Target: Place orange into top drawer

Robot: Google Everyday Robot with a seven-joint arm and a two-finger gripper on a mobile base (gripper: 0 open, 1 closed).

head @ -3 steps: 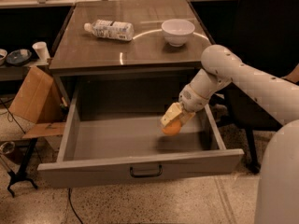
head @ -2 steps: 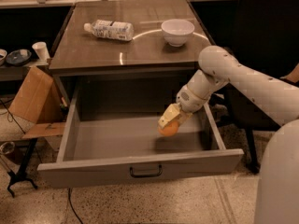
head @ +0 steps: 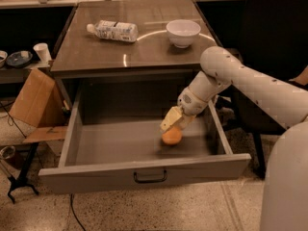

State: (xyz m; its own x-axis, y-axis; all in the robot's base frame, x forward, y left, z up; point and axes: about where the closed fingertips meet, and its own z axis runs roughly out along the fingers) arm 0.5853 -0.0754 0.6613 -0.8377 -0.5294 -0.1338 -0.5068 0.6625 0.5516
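Note:
The top drawer (head: pixel 96 170) of the grey cabinet stands pulled wide open, with a small dark handle (head: pixel 150 177) at the centre of its front panel. My gripper (head: pixel 172 125) reaches down into the drawer's right half from the right. Its yellowish fingers (head: pixel 169 118) are opening over the top of the orange (head: pixel 172 136). The orange is low inside the drawer, at or just above the floor, with a shadow under it. I cannot tell whether it touches the floor.
On the cabinet top lie a plastic bottle (head: pixel 113 31) on its side and a white bowl (head: pixel 183 32). A cardboard box (head: pixel 31 102) leans at the left. A white cup (head: pixel 42 52) stands on a low shelf at the left. A dark chair (head: pixel 276 37) stands at the right.
My gripper has opened wide in the drawer, releasing the orange.

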